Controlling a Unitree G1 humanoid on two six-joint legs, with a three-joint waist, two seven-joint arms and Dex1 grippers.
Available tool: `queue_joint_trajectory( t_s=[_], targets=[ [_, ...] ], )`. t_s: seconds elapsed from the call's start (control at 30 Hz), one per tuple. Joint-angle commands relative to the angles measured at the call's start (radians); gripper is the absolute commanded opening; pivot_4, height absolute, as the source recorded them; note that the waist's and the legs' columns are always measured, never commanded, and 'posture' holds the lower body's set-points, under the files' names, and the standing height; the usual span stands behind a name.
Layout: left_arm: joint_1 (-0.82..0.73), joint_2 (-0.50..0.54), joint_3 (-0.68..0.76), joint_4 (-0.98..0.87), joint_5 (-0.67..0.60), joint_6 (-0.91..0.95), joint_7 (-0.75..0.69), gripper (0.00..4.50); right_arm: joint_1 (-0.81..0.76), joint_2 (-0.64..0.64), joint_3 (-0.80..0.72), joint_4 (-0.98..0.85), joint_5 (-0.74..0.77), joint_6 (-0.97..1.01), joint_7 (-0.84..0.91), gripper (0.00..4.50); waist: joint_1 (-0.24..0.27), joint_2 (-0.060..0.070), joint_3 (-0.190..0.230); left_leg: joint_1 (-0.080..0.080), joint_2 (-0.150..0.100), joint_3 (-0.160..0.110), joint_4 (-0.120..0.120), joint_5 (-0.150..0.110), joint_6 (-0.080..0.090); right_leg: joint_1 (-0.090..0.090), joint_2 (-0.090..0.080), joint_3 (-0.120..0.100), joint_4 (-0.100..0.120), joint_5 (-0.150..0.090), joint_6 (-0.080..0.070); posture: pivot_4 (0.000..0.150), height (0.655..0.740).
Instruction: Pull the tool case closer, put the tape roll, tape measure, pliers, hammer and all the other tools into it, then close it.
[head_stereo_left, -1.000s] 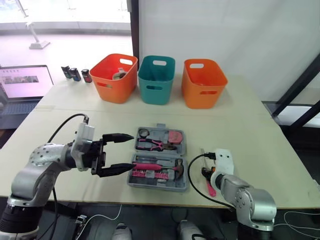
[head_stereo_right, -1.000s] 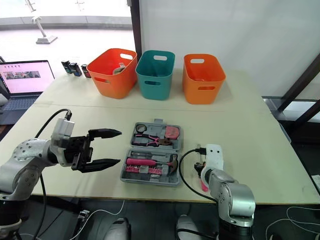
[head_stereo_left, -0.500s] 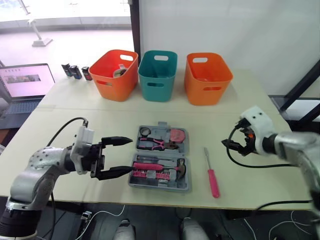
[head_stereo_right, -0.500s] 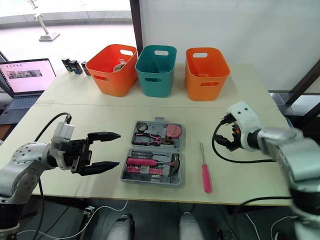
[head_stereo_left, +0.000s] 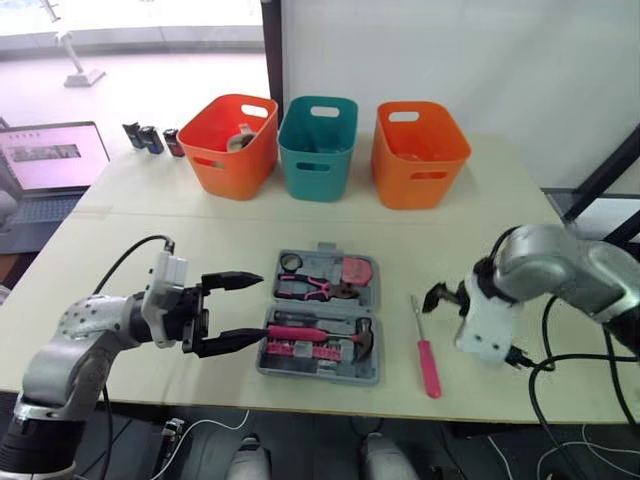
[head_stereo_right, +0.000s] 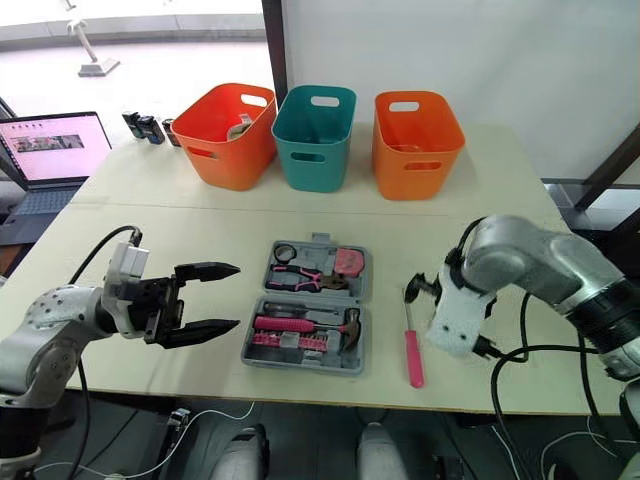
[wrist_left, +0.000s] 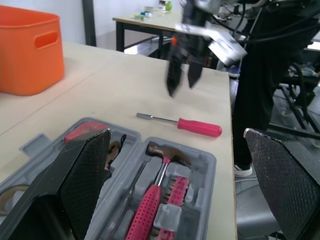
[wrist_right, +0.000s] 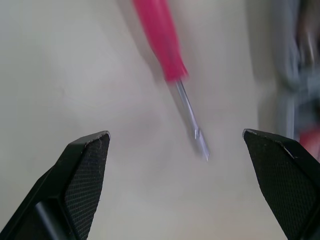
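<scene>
Now right tool (head_stereo_left: 436, 298) points down, wide over the screwdriver (head_stereo_left: 427, 355); left tool (head_stereo_left: 255, 306) wide beside the tool case (head_stereo_left: 310, 370).

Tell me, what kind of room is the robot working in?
Probably a lab or office workroom: a big pale table, a laptop nearby, plastic bins in a row, and another desk farther off.

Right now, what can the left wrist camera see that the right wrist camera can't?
Left wrist view: the hammer lying in the open tool case, an orange basket, and the right gripper hanging open above the screwdriver. Right wrist view: a close look between that gripper's spread fingers at the screwdriver's metal tip. Both: the red screwdriver lying on the table, outside the case.
</scene>
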Motion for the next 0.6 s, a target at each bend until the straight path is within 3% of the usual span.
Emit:
queue_joint_trajectory(
  t_s=[0.03, 0.4, 0.5, 0.6],
  targets=[
    [0.014, 0.01, 0.045, -0.041, -0.009, -0.022, 0.01, 4.5, -0.011, 0.038, 0.001, 0.058, -0.108, -0.112, -0.047, 4.49, 0.0, 0.0, 0.0, 0.0, 0.0, 0.0, 0.0, 0.0, 0.0, 0.0, 0.0, 0.0, 0.0, 0.0, 0.0, 0.15, 0.74],
    [0.033, 0.01, 0.058, -0.071, -0.012, -0.023, 0.041, 4.5, 0.104, 0.179, 0.057, 0.064, -0.28, -0.095, -0.104, 4.49, 0.003, 0.0, 0.0, 0.007, 0.0, 0.0, 0.002, 0.0, 0.001, 0.008, 0.0, 0.0, 0.002, -0.001, -0.005, 0.15, 0.74],
    [0.041, 0.012, 0.061, -0.082, -0.015, -0.022, 0.049, 4.5, 0.099, 0.211, 0.059, 0.121, -0.34, -0.1, -0.143, 3.64, -0.001, -0.004, -0.002, 0.01, 0.0, 0.0, 0.002, 0.0, 0.0, 0.011, 0.0, 0.0, 0.002, -0.001, -0.005, 0.15, 0.74],
    [0.048, 0.013, 0.066, -0.092, -0.02, -0.018, 0.055, 4.5, 0.07, 0.235, 0.062, 0.188, -0.385, -0.107, -0.178, 2.16, -0.01, -0.01, -0.002, 0.015, 0.0, 0.0, 0.002, 0.0, 0.0, 0.016, 0.0, 0.0, 0.002, 0.0, -0.007, 0.15, 0.74]
  ],
)
